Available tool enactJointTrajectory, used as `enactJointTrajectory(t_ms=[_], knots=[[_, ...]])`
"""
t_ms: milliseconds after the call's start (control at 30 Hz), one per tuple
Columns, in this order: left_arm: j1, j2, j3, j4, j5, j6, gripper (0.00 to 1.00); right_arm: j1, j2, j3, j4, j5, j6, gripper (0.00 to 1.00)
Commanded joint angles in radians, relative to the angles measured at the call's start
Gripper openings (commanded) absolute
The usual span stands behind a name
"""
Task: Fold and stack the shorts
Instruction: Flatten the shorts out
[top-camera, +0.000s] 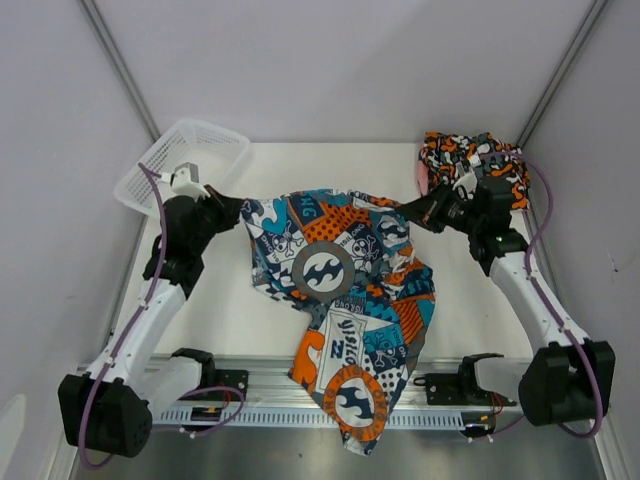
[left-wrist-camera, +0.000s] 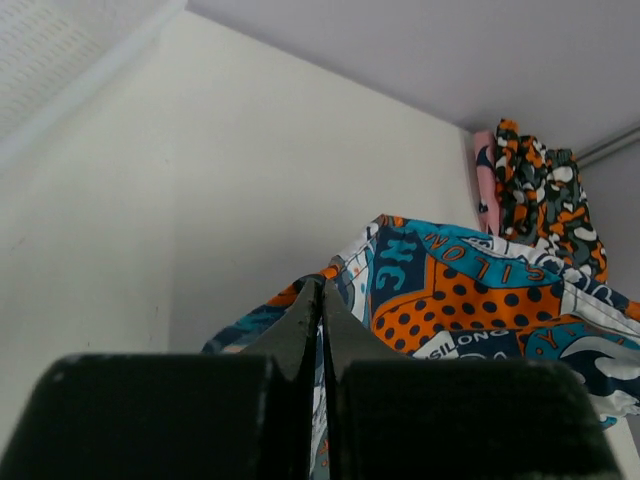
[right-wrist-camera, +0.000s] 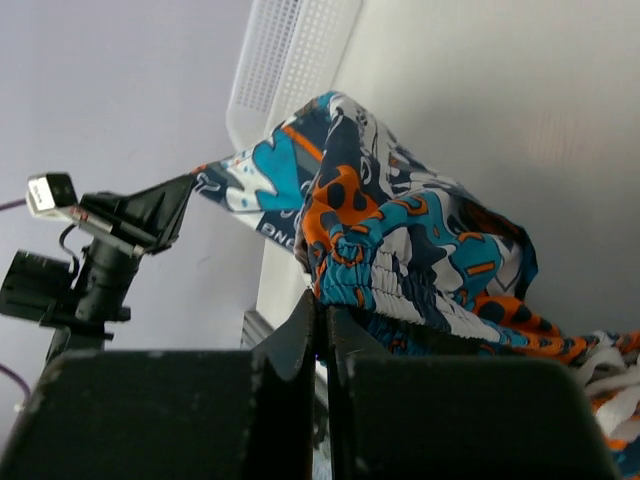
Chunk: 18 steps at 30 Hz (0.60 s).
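The teal-navy shorts (top-camera: 340, 275) with orange-white graphics hang stretched between my two grippers, one leg drooping over the front rail. My left gripper (top-camera: 236, 212) is shut on their left edge; in the left wrist view the jaws (left-wrist-camera: 322, 292) pinch the fabric (left-wrist-camera: 470, 300). My right gripper (top-camera: 412, 212) is shut on the right edge, with the elastic waistband (right-wrist-camera: 400, 240) at its tips (right-wrist-camera: 325, 312). The black shorts (top-camera: 472, 160) with orange-white blotches lie bunched at the back right on a pink piece (top-camera: 422, 176), also visible from the left wrist (left-wrist-camera: 540, 195).
A white mesh basket (top-camera: 185, 160) stands at the back left, near the left arm's gripper. The metal rail (top-camera: 250, 400) with the arm bases runs along the near edge. Grey walls close in the table at the back and both sides.
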Motion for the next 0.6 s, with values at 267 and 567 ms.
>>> enactJointTrajectory(t_ms=[267, 567], knots=[[0.002, 0.268, -0.005, 0.348, -0.166, -0.01, 0.0, -0.015, 0.508, 0.25, 0.328, 0.01, -0.021, 0.0], [0.003, 0.635, 0.347, 0.268, -0.209, 0.004, 0.12, -0.047, 1.055, 0.882, 0.396, -0.086, 0.077, 0.85]])
